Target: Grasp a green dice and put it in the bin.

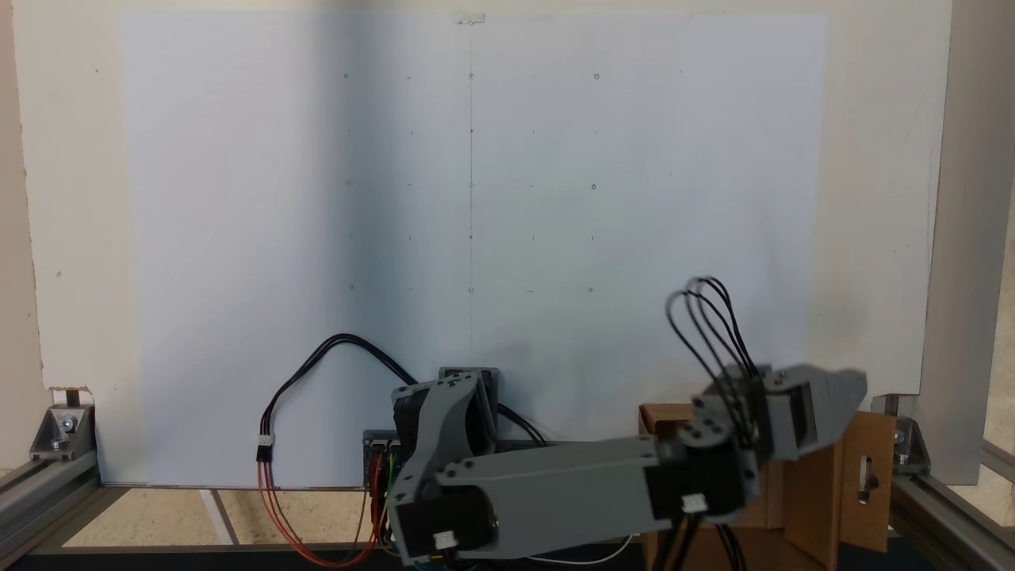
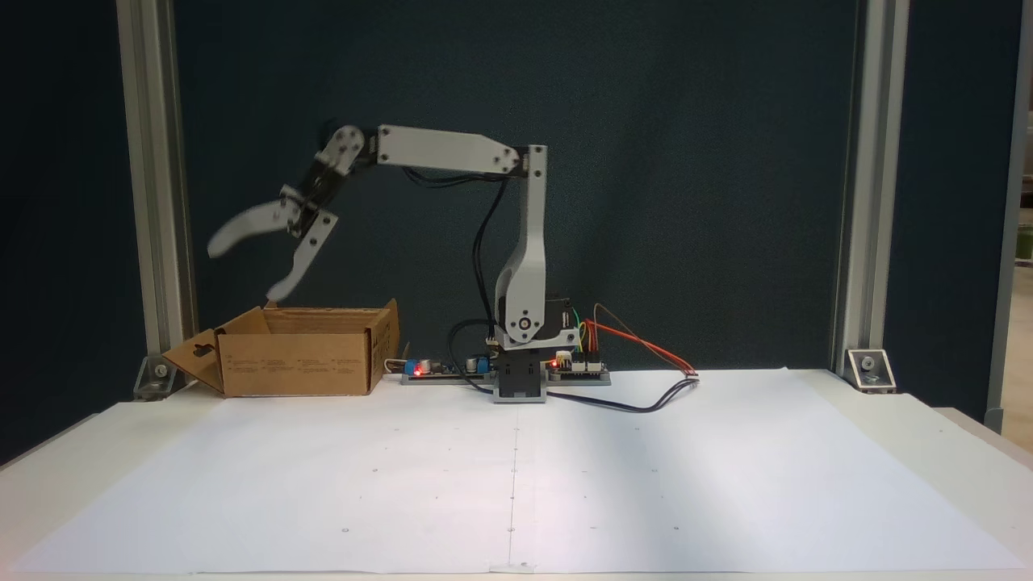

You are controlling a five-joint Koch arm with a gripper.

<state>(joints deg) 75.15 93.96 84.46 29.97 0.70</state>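
The green dice is not something we can find; the brown corrugated cardboard bin (image 2: 303, 361) hides its inside from us, so we cannot tell its contents. We see this box at the back left corner of the white paper sheet (image 2: 516, 476) in a fixed view, a slotted flap (image 2: 196, 361) folded outward. Above its left rim hangs the grey plastic gripper (image 2: 246, 268), jaws spread wide apart with nothing between them. In both fixed views the arm (image 1: 555, 496) reaches over the box.
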